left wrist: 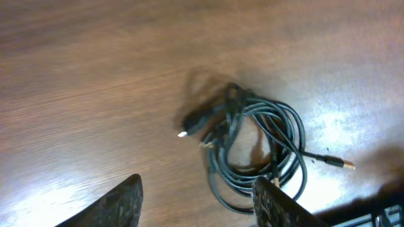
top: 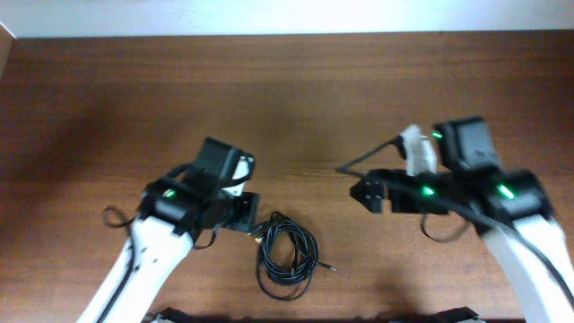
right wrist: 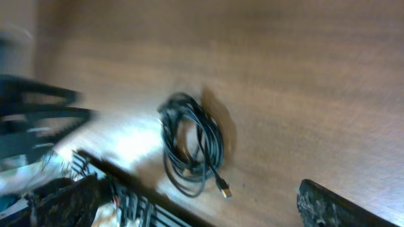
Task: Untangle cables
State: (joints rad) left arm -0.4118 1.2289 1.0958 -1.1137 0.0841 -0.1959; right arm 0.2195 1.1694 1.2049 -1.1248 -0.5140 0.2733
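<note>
Left pincer (top: 248,215): fingers apart, nothing between them, held well above the table (top: 134,90) just beside the upper left edge of the cables (top: 287,256); it touches no strand. In its own wrist view the left pincer (left wrist: 199,205) shows both fingers spread, with the cables (left wrist: 259,151) lying ahead of the tips rather than between them. Right pincer (top: 369,191): fingers likewise apart and holding nothing, over bare wood up and to the right of the bundle, well apart from it; the right wrist view confirms the wide gap of the right pincer (right wrist: 196,208), though that picture is blurred. Cables (right wrist: 189,145): thin black cord, lying near the front edge of the table between the two arms, gathered in one small oval coil of several overlapping loops, knotted more thickly at its upper left. One gold-tipped plug (left wrist: 344,164) trails free of the coil on the right; another small bright end shows at the left of the knot. Progress, by judgement: very early. No loop is drawn out, no strand is separated, neither pincer has a grasp. Remaining: take hold, open the coil, lay the cords apart.
</note>
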